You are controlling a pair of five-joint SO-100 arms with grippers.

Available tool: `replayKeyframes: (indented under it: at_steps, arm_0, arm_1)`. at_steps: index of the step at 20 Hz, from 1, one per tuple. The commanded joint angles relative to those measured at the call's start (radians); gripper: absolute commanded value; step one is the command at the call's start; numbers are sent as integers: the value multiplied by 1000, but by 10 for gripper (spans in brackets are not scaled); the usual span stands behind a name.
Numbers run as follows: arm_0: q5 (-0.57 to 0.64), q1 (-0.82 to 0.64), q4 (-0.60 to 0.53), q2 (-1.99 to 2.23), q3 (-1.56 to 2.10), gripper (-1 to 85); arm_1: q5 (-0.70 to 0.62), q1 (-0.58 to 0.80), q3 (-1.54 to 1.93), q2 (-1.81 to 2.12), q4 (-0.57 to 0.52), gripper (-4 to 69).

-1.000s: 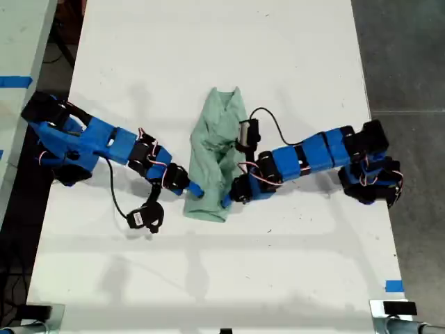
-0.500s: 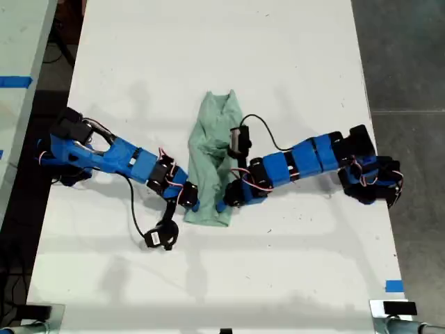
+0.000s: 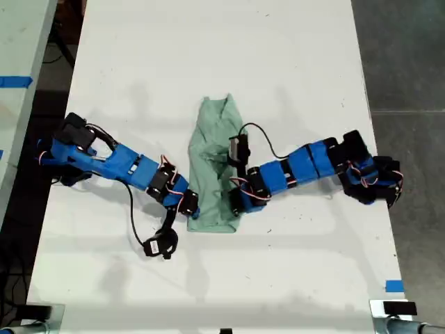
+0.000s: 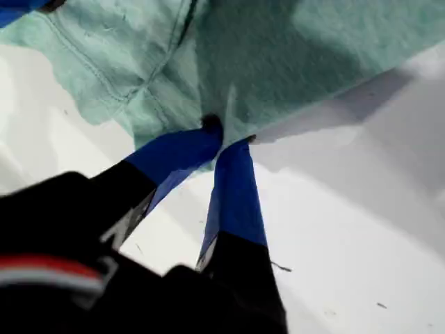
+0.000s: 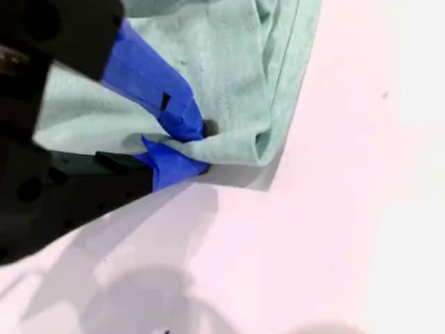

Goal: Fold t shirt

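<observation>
The pale mint-green t shirt [image 3: 215, 160] lies wrinkled and lengthwise in the middle of the white table [image 3: 208, 42]. Two blue arms reach in from the exterior view's left and right, and their grippers [image 3: 195, 210] [image 3: 235, 206] meet the shirt's lower edge on either side. My first gripper [image 4: 228, 136] is shut on a fold of the t shirt [image 4: 278, 56] at its edge. My second gripper [image 5: 198, 149] is shut on the t shirt [image 5: 229, 69] close to a corner. The wrist views do not show which arm is which.
A black camera module on a cable [image 3: 158, 245] is mounted on the wrist of the arm at the exterior view's left. Blue tape [image 3: 393, 285] marks the table's lower right in that view. Dark floor [image 3: 410, 56] borders the table's right edge.
Both grippers have moved toward the exterior view's bottom, pulling the shirt's lower edge with them. The shirt has slid down and its lower part has spread wider.
</observation>
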Motion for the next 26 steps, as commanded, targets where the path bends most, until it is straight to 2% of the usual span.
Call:
replayKeyframes:
  at_steps: [1,4,7,11,16,18,19,20,21,22,23,26]
  arm_0:
    - [-28,89,18,15,-107,-1]
    - [9,132,97,25,-307,-1]
    - [67,91,123,155,-341,-1]
    - [129,-127,213,278,-336,-1]
    - [224,-465,250,281,-336,3]
    - [259,-561,242,230,-337,27]
    - [272,-603,241,212,-337,66]
    - [281,-635,242,198,-337,142]
    - [291,-664,247,193,-337,203]
    - [299,-689,256,193,-339,253]
    - [307,-710,262,199,-339,254]
    - [322,-788,331,221,-393,251]
  arm_1:
    - [11,-117,-210,44,75,1]
    - [-60,-155,-295,118,37,1]
    - [-117,-97,-273,230,17,1]
    - [-110,124,-192,347,129,1]
    - [-167,428,55,482,187,1]
    - [-207,517,107,499,206,0]
    - [-230,555,109,489,233,-1]
    - [-235,591,115,488,264,35]
    - [-247,624,118,488,299,218]
    - [-270,658,118,491,330,343]
    - [-290,689,117,502,357,352]
    - [-328,790,160,572,403,304]
